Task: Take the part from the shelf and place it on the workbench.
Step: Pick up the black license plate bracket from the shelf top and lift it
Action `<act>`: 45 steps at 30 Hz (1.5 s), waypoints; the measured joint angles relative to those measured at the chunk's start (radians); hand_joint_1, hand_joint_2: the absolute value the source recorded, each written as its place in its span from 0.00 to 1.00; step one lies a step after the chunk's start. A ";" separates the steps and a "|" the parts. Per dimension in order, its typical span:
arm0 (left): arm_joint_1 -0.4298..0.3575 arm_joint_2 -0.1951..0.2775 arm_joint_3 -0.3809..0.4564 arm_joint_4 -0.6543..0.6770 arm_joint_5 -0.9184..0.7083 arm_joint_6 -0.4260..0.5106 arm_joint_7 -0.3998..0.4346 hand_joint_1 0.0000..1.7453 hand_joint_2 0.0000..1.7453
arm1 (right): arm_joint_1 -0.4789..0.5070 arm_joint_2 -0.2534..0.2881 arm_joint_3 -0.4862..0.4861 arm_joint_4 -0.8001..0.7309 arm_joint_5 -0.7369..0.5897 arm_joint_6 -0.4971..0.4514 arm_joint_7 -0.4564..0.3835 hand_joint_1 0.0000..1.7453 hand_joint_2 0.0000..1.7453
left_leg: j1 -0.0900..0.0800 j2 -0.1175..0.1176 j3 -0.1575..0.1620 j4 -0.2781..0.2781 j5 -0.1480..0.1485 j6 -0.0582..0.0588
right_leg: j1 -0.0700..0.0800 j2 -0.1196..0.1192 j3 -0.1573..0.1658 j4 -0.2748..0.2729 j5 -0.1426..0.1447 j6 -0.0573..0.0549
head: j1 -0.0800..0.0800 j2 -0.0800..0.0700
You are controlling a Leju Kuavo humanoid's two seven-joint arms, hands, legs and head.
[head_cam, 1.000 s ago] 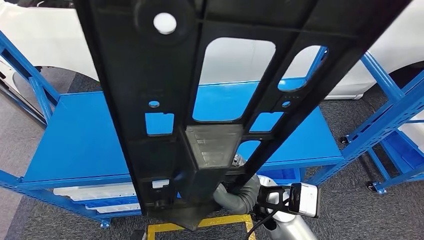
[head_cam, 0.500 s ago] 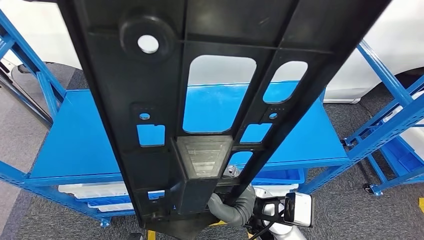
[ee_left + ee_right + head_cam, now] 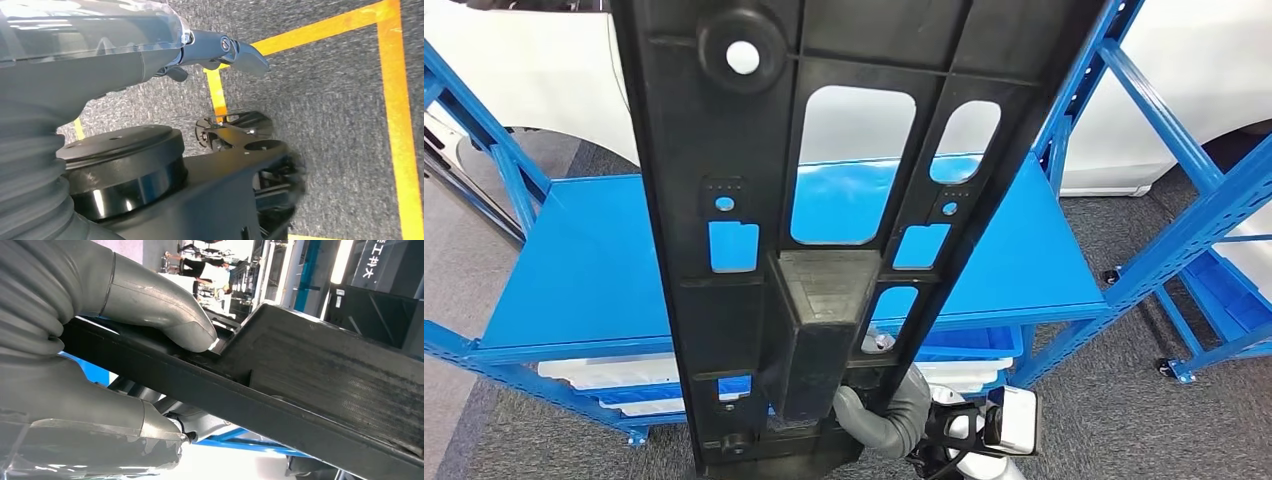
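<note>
Our left robot hand (image 3: 220, 50) hangs over grey carpet with yellow tape (image 3: 395, 125), fingers loose, grasping nothing. The black moulded plastic part (image 3: 824, 200) — long, ribbed, pierced with cutouts — stands upright before the blue shelf (image 3: 584, 270). Our right robot hand (image 3: 150, 310) grips its lower edge — thumb pressed on top.

Blue metal shelving (image 3: 584, 270) stands on grey carpet (image 3: 1114, 400) — yellow floor tape (image 3: 395, 125) marks lines.
</note>
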 joint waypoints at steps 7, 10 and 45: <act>-0.004 0.001 0.000 0.000 -0.002 -0.013 0.000 0.00 1.00 | 0.011 0.009 -0.007 -0.014 0.012 -0.002 0.013 1.00 1.00 | -0.006 -0.001 0.097 -0.204 0.083 0.033 | 0.001 0.004 -0.023 0.012 0.026 0.039 | 0.000 0.000; -0.008 0.000 0.000 0.000 -0.004 -0.018 0.000 0.00 1.00 | 0.018 0.009 -0.013 -0.019 0.015 -0.002 0.014 1.00 1.00 | -0.002 0.005 0.067 -0.208 0.116 0.051 | -0.004 0.005 -0.066 0.116 -0.085 0.053 | 0.000 0.000; -0.012 -0.002 -0.001 0.001 -0.011 -0.044 -0.004 0.00 1.00 | 0.092 0.033 -0.074 -0.069 0.043 0.014 0.040 1.00 1.00 | -0.002 0.014 0.016 -0.211 0.155 0.047 | -0.005 0.002 -0.072 0.298 -0.151 0.059 | 0.000 0.000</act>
